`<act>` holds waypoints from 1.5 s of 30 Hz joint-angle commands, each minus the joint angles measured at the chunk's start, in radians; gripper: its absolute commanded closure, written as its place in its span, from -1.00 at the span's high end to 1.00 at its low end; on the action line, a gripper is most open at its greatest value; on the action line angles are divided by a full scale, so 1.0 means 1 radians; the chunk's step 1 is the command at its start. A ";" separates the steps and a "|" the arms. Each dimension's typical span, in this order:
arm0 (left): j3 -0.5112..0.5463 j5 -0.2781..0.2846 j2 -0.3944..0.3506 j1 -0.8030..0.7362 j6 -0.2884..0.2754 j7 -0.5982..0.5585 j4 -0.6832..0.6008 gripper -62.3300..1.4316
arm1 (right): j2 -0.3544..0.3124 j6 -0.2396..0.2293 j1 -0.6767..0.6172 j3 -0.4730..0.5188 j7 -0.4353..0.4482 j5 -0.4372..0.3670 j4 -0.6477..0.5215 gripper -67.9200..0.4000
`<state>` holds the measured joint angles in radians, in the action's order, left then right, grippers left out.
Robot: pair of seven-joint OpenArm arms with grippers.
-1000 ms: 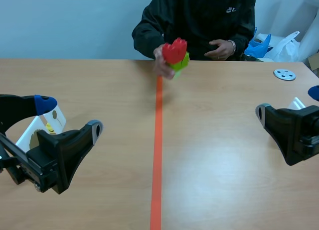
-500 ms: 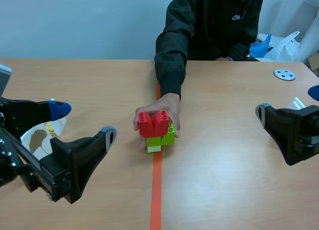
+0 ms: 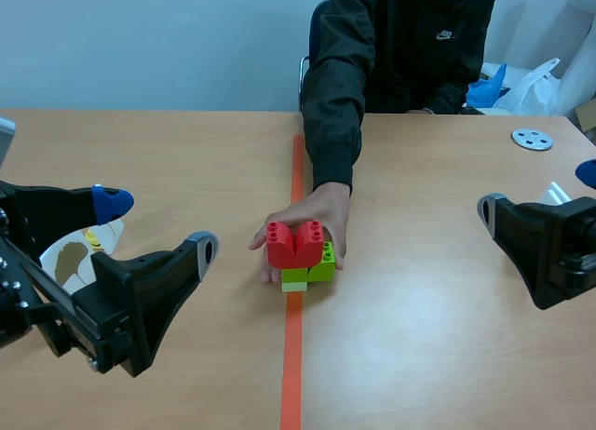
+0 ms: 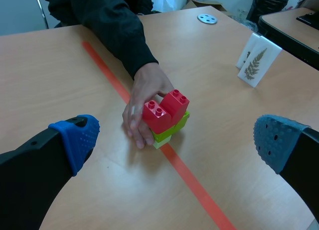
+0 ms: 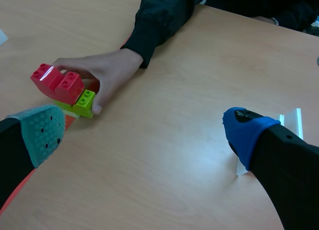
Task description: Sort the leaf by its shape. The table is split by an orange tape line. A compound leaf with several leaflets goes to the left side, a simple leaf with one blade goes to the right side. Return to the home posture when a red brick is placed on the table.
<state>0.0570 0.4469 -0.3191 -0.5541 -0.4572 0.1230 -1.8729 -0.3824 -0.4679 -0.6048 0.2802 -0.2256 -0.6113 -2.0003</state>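
Red brick (image 3: 295, 241) at 3 o'clock from left gripper (image 3: 156, 226), likely farther from right gripper (image 3: 536, 193); both wide open, empty.

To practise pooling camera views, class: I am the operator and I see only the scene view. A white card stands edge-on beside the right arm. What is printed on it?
Observer: The left wrist view shows its face. The white standing card carries a printed fern frond with many small leaflets along one stem.
Operator: From here the right arm is cut off at the side. Is its gripper holding anything?
Observer: No. In the right wrist view the black two-fingered right gripper stands wide open, with only bare table between its pads.
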 commanded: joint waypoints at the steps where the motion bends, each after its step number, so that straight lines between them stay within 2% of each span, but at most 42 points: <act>1: -0.002 0.014 0.000 -0.002 -0.002 -0.018 -0.020 1.00 | -0.005 0.003 0.006 0.007 0.017 -0.010 -0.001 1.00; 32: -0.002 0.012 0.000 -0.002 -0.002 -0.021 -0.019 1.00 | -0.005 0.003 0.006 0.007 0.012 -0.009 0.000 1.00; 38: -0.002 -0.018 0.000 -0.002 -0.002 -0.021 -0.019 1.00 | -0.005 0.003 0.006 0.007 0.006 -0.009 0.002 1.00; 45: -0.002 -0.018 0.000 -0.002 -0.002 -0.021 -0.019 1.00 | -0.005 0.003 0.006 0.006 0.003 -0.009 0.002 1.00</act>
<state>0.0574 0.4206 -0.3191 -0.5541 -0.4572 0.1226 -1.8729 -0.3824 -0.4679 -0.6048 0.2802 -0.2378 -0.6113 -1.9999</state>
